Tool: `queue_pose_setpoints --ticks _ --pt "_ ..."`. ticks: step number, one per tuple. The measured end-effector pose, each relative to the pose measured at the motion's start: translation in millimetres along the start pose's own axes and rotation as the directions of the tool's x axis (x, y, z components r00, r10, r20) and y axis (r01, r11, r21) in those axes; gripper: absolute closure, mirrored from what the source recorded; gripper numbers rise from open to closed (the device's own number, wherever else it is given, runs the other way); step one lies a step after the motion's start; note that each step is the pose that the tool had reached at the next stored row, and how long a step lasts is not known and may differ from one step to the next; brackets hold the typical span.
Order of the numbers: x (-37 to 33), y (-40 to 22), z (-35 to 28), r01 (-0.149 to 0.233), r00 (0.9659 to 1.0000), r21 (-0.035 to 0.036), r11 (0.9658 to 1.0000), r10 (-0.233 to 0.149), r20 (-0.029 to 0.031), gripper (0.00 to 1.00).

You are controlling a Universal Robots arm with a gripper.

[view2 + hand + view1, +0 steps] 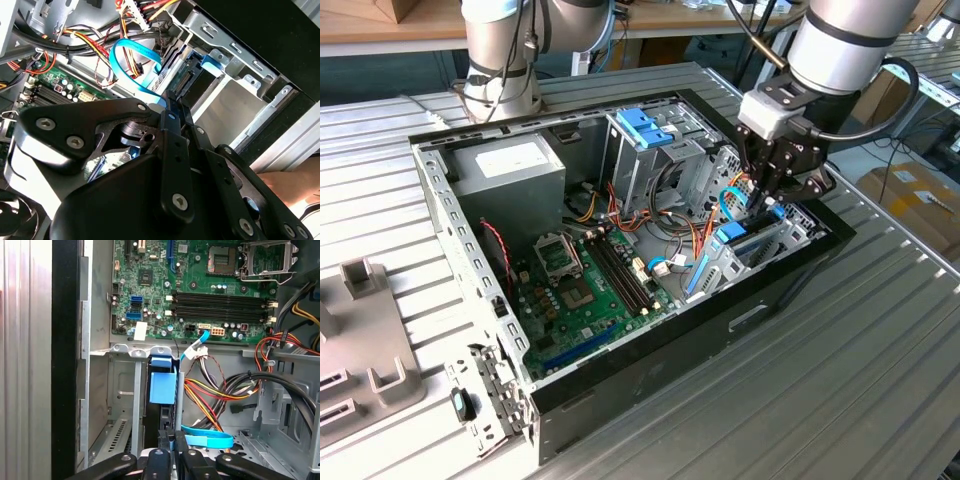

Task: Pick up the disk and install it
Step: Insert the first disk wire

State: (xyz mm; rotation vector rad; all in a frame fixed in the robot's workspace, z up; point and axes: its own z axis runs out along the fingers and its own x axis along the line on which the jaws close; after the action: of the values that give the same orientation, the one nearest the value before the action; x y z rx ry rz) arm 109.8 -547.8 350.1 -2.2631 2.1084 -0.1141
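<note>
The disk (732, 238) stands on edge in the narrow drive bay at the side of the open computer case (470, 240) on the exterior view's right, its light-blue carrier rail showing. My gripper (765, 205) reaches down into the case right above it. In the first wrist view the black fingers (159, 460) close around the disk's thin edge just behind the blue carrier tab (162, 385). The second wrist view shows my gripper (172, 102) pinched together at the disk's connector end (186, 79), inside the metal bay.
A blue data cable (207, 441) and bundled power wires (210, 395) lie close beside the bay. The motherboard (585, 290), power supply (510, 165) and a metal drive cage with a blue bracket (645, 125) fill the case. A second arm's base (500, 70) stands behind; a grey fixture (360, 330) sits left.
</note>
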Motion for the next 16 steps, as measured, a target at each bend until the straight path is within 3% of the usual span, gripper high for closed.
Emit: queue_pose_setpoints --ticks 16 --pt "1.2 0.7 1.7 0.01 1.0 0.0009 1.0 -0.01 0.0003 0.84"
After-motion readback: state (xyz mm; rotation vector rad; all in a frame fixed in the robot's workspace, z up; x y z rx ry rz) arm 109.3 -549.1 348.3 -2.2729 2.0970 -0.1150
